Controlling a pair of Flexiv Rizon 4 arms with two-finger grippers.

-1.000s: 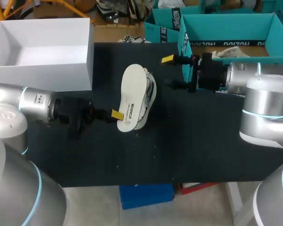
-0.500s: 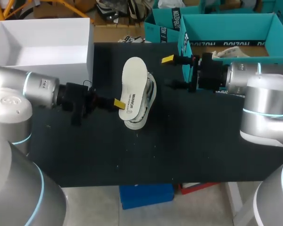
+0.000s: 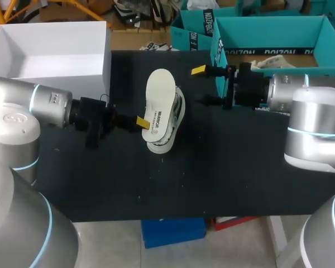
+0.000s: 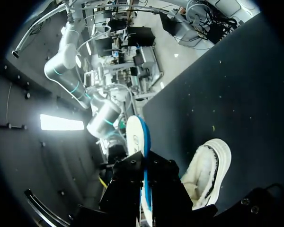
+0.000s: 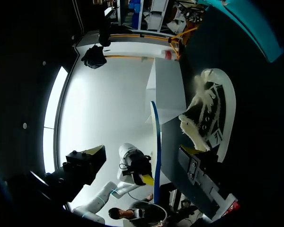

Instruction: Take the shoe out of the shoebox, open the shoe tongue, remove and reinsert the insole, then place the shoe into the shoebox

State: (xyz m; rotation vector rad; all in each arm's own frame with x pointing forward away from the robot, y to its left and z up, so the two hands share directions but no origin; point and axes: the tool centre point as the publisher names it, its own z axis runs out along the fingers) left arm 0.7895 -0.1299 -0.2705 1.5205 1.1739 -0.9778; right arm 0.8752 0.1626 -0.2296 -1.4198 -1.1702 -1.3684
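Observation:
A white insole (image 3: pixel 159 105) is held by its edge over the shoe (image 3: pixel 173 120), which stands upright mid-table. My left gripper (image 3: pixel 138 121) is shut on the insole. In the left wrist view the insole (image 4: pixel 141 146) runs edge-on out from the gripper (image 4: pixel 145 189), showing a blue underside, and the fleece-lined shoe (image 4: pixel 209 170) lies beside it. My right gripper (image 3: pixel 202 85) hovers open to the right of the shoe, holding nothing. The right wrist view shows the shoe (image 5: pixel 214 111) ahead of that gripper (image 5: pixel 142 152), with the insole (image 5: pixel 156 142) as a thin blue line.
A white open box (image 3: pixel 50 56) stands at the back left. The teal shoebox (image 3: pixel 268 33) sits at the back right, behind my right arm. The black table (image 3: pixel 212 167) stretches in front of the shoe.
My left arm has carried the insole a little toward the back of the table, over the shoe. My right arm has not moved.

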